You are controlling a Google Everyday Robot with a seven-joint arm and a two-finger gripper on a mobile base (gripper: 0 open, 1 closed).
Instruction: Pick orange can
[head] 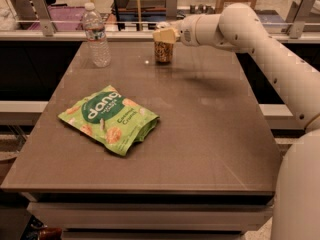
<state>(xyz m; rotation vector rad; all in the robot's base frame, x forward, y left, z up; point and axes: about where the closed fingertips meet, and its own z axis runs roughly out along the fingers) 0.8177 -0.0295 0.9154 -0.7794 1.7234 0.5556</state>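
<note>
The orange can (163,53) is a small orange-brown can standing upright on the far part of the grey-brown table (200,134), near its back edge. My gripper (165,35) is at the can's top, reaching in from the right on the white arm (250,34). It covers the can's rim, and the can's base rests on the table.
A clear plastic water bottle (96,35) stands at the table's far left. A green snack bag (110,119) lies left of the table's middle. A railing and shelves run behind the table's back edge. My white base (300,194) is at the right.
</note>
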